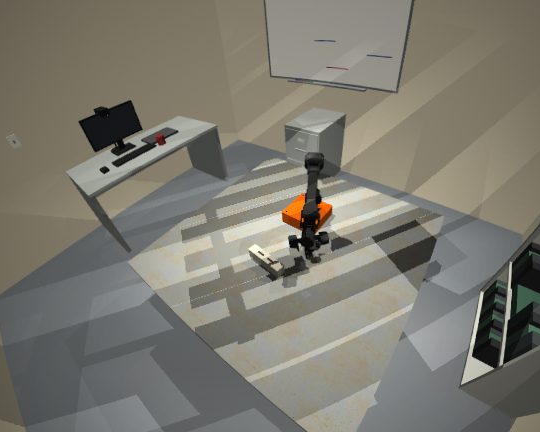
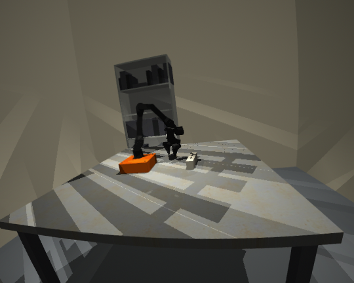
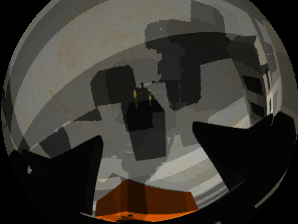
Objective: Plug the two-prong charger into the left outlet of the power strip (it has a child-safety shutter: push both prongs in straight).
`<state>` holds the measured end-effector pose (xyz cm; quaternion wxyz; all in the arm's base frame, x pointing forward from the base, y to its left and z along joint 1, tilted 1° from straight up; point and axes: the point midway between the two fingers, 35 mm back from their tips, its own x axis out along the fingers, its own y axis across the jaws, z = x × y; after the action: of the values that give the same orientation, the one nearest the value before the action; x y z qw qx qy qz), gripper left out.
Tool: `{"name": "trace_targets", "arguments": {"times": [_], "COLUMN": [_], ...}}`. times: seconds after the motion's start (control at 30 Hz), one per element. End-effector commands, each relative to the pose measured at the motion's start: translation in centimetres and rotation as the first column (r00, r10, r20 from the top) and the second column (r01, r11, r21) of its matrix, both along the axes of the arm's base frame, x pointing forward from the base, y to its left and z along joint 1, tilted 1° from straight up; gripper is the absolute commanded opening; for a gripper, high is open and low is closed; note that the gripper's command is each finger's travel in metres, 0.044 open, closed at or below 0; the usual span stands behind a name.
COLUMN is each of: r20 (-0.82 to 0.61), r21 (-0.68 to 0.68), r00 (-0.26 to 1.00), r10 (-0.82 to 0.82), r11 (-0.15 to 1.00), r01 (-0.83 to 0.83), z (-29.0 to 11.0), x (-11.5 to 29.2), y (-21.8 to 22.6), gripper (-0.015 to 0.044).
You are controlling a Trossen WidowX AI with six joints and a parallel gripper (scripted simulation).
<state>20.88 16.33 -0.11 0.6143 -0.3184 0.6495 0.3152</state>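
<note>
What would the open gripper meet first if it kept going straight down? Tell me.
Most likely the small dark two-prong charger lying on the table, framed between the open black gripper fingers; depth is unclear.

My arm (image 2: 142, 124) and gripper (image 2: 172, 156) look like matt black plastic, with no sheen; my base (image 2: 137, 164) is a smooth, flat orange, plastic in look. The table (image 2: 191, 209) has a worn, mottled grey top, like scuffed metal or stone, faintly rust-flecked, with dark matt legs. The power strip (image 1: 266, 260) is smooth cream plastic. The charger (image 3: 143, 117) is matt black, its two prongs (image 3: 143, 96) brassy metal. The filing cabinet (image 1: 316, 135) appears as dull grey metal.
</note>
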Motion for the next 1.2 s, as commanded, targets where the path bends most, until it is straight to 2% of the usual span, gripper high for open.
{"name": "trace_targets", "arguments": {"times": [0.0,0.43,0.87,1.03,1.1,1.17], "r20": [-0.003,-0.003,-0.002,-0.002,-0.002,-0.002], "r21": [-0.008,-0.008,-0.002,-0.002,-0.002,-0.003], "r00": [1.0,1.0,1.0,1.0,1.0,1.0], "r10": [-0.004,-0.004,0.0,0.0,0.0,0.0], "r11": [1.0,1.0,1.0,1.0,1.0,1.0], "r01": [0.004,0.004,0.0,0.0,0.0,0.0], "z": [-0.9,-2.5,-2.1,-2.1,-1.8,-1.3], "x": [-0.1,-0.2,-0.2,-0.2,-0.1,-0.1], "y": [-0.1,-0.2,0.0,0.0,0.0,0.0], "gripper": [0.044,0.044,0.0099,0.0065,0.0013,0.0]}}
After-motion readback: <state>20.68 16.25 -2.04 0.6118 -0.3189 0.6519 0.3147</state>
